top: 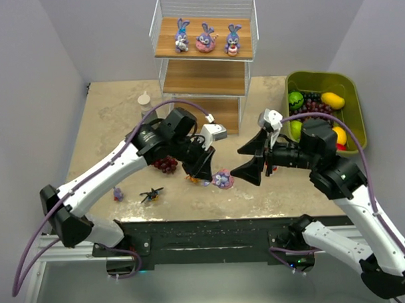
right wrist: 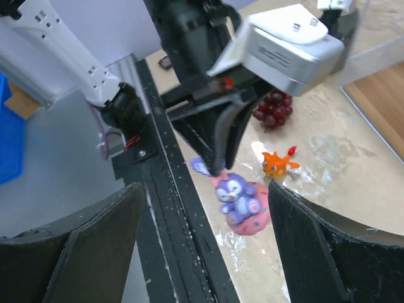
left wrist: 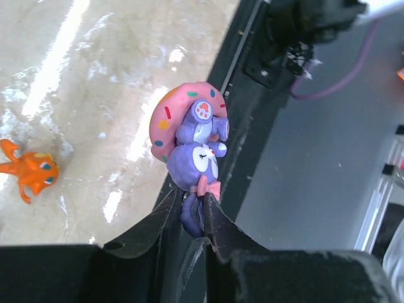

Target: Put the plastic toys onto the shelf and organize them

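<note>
- Ringed bunny – purple-blue figurine in a pink sprinkled ring, near the centre of the top view. It hangs free above the table.
- Left gripper – jaws narrow, pinched on one long ear, so the body points away from the fingers.
- Right gripper – jaws wide, nothing in them. It faces the bunny from the right of the frame, just beside it, and is apart from it.
- Deciding relation – the bunny's long axis runs from the pinched ear to the ring. In the right wrist view it sits off-centre between the right fingers, close to the right-hand one, ring end nearer that camera.
- Shelf – upper centre, with three bunnies on the top board. The middle board is bare, and the left arm is the nearer one.
- Views compared – only the left wrist view shows the ear pinch closely, and the top and right wrist views show the shelf.
</note>
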